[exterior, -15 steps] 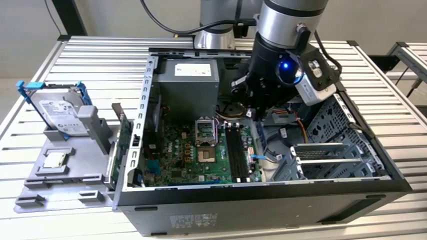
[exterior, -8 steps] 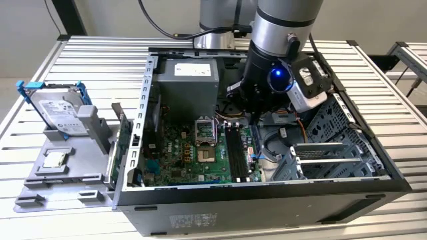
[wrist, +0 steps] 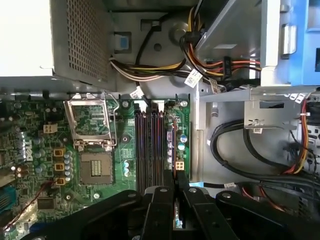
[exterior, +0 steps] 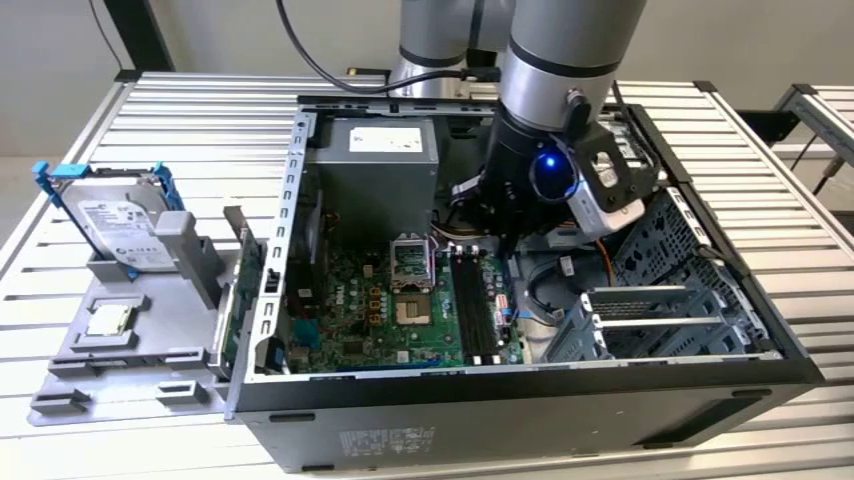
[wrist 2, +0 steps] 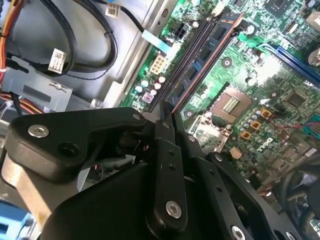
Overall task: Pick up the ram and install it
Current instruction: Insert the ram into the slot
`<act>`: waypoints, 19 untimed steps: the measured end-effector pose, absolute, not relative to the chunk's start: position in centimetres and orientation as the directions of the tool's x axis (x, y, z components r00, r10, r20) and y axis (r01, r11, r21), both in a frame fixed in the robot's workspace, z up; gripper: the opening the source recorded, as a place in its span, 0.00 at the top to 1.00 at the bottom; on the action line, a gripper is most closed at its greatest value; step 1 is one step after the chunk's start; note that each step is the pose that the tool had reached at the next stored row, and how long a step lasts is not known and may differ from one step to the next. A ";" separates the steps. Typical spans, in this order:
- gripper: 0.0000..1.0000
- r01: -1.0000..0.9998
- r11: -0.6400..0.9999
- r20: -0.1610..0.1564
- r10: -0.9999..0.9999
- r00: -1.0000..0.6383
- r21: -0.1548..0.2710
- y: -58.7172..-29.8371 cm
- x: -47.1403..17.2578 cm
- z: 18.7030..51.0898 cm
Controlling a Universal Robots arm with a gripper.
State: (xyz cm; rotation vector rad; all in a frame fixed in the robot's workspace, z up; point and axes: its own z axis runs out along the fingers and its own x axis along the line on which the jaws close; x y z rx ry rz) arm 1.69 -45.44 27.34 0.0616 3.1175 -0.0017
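The ram (wrist 2: pixel 202 60) is a thin blue-green stick with dark chips. It is held edge-up in the air, in line with the black memory slots (wrist: pixel 150 150) on the green motherboard (wrist: pixel 35 150), at the side nearest the case's drive bay. In the first wrist view its edge (wrist: pixel 176 212) shows between the black fingers (wrist: pixel 161 200). My gripper (wrist: pixel 175 192) is shut on the ram near the middle of the stick. In the exterior view my gripper (exterior: pixel 505 240) reaches down into the open computer case (exterior: pixel 534 400), right over the slots (exterior: pixel 470 305).
A grey hard drive in a blue frame (exterior: pixel 127 225) and a small square processor chip (exterior: pixel 107 318) sit on a grey tray (exterior: pixel 134 360) at the exterior view's left. Inside the case are the power supply (exterior: pixel 378 170), open processor socket (wrist: pixel 95 145), cable bundles (wrist: pixel 240 145) and drive cage (exterior: pixel 667 300).
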 end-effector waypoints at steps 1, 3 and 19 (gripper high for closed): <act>1.00 0.040 0.999 -0.023 0.040 -0.999 -0.001 -45.4 1.7 27.2; 1.00 0.039 0.999 -0.023 0.039 -0.999 -0.001 -45.4 1.7 26.8; 1.00 0.025 1.000 -0.023 0.025 -0.999 -0.001 -44.9 1.6 24.0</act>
